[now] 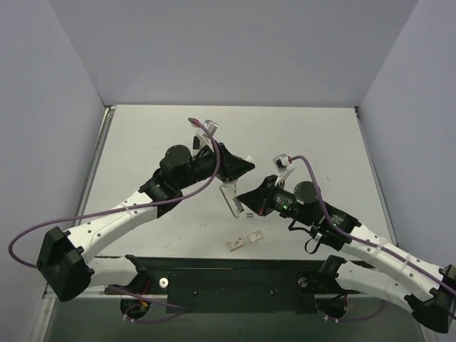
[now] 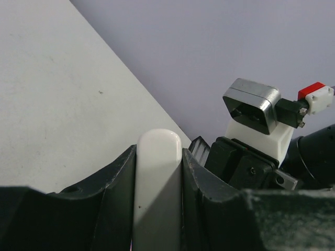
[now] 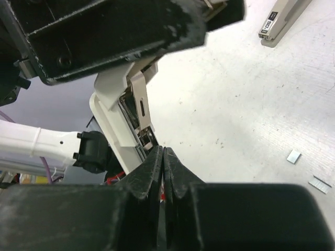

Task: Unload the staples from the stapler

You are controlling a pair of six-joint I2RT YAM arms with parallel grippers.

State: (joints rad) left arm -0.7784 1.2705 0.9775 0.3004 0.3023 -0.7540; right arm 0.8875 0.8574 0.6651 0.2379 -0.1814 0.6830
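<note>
My left gripper (image 1: 239,169) is shut on the stapler (image 1: 229,196), which hangs above the middle of the table. In the left wrist view its white bar (image 2: 157,178) stands squeezed between both fingers of that gripper (image 2: 158,149). The right wrist view shows the stapler (image 3: 123,112) swung open, with its metal channel exposed. My right gripper (image 3: 163,151) is shut with nothing in it, its tips right at the channel's lower end (image 1: 241,197). A tiny dark strip of staples (image 1: 250,214) lies on the table just below, seen as a ridged grey strip (image 3: 319,183).
Two small white tiles (image 1: 235,244) (image 1: 254,235) lie near the front edge. A pale wedge-shaped piece with a dark label (image 3: 277,21) rests on the table. A small grey chip (image 3: 294,156) lies near the staples. The right wrist's camera housing (image 2: 254,107) is close beside my left fingers.
</note>
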